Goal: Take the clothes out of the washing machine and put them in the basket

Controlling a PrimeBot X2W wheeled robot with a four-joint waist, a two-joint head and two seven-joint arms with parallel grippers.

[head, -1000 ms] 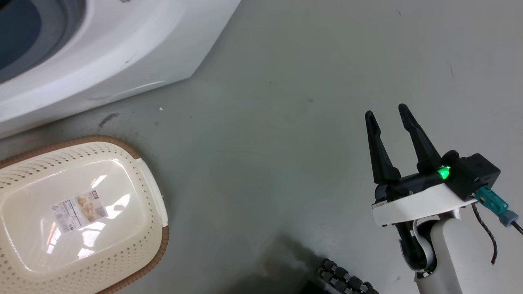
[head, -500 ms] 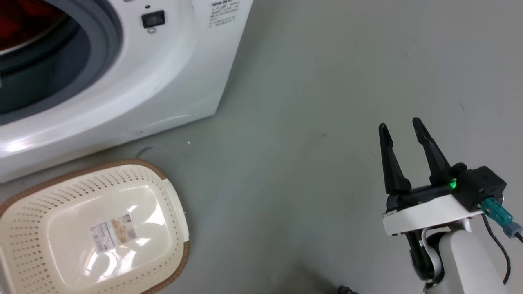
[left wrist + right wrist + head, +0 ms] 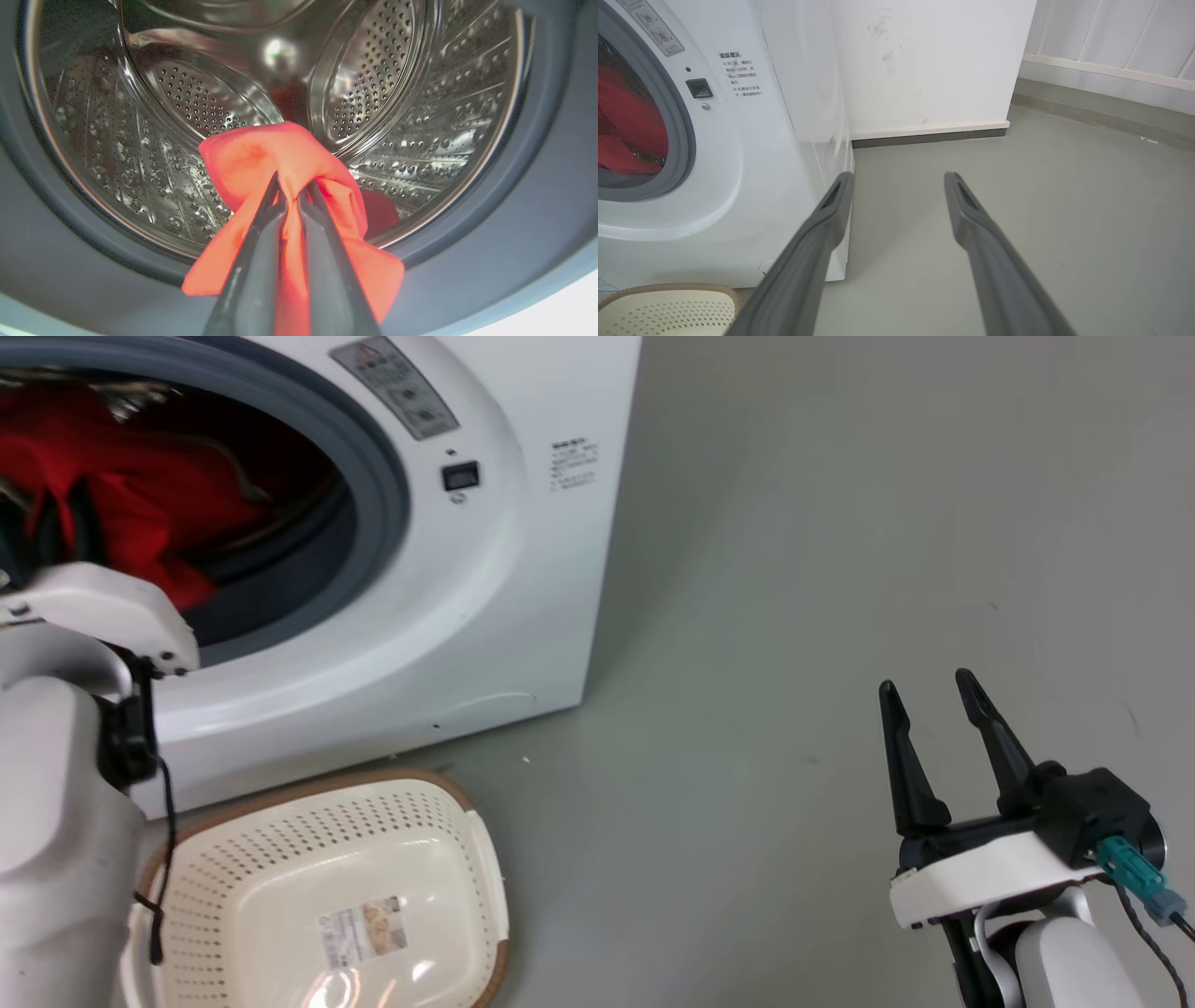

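The red clothes (image 3: pixel 261 158) hang pinched between my left gripper's (image 3: pixel 289 184) fingers at the mouth of the steel drum (image 3: pixel 187 98); red cloth (image 3: pixel 112 495) also fills the porthole in the head view. The left gripper (image 3: pixel 56 527) reaches into the white washing machine (image 3: pixel 523 579), its fingertips dark against the cloth. The cream basket (image 3: pixel 280 840) sits on the floor in front of the machine, with just its paper label (image 3: pixel 364 927) inside. My right gripper (image 3: pixel 926 695) hangs open over bare floor at the right, holding nothing.
The grey door seal (image 3: pixel 392 513) rings the porthole. A white wall with a dark skirting strip (image 3: pixel 934 137) stands behind the machine. Grey floor (image 3: pixel 794 569) stretches to the right of the machine and basket. The basket's brown rim (image 3: pixel 668 288) shows in the right wrist view.
The head camera has tilted up: the porthole with the red cloth and my left forearm have come into the picture, and the basket sits lower. The right gripper stays open.
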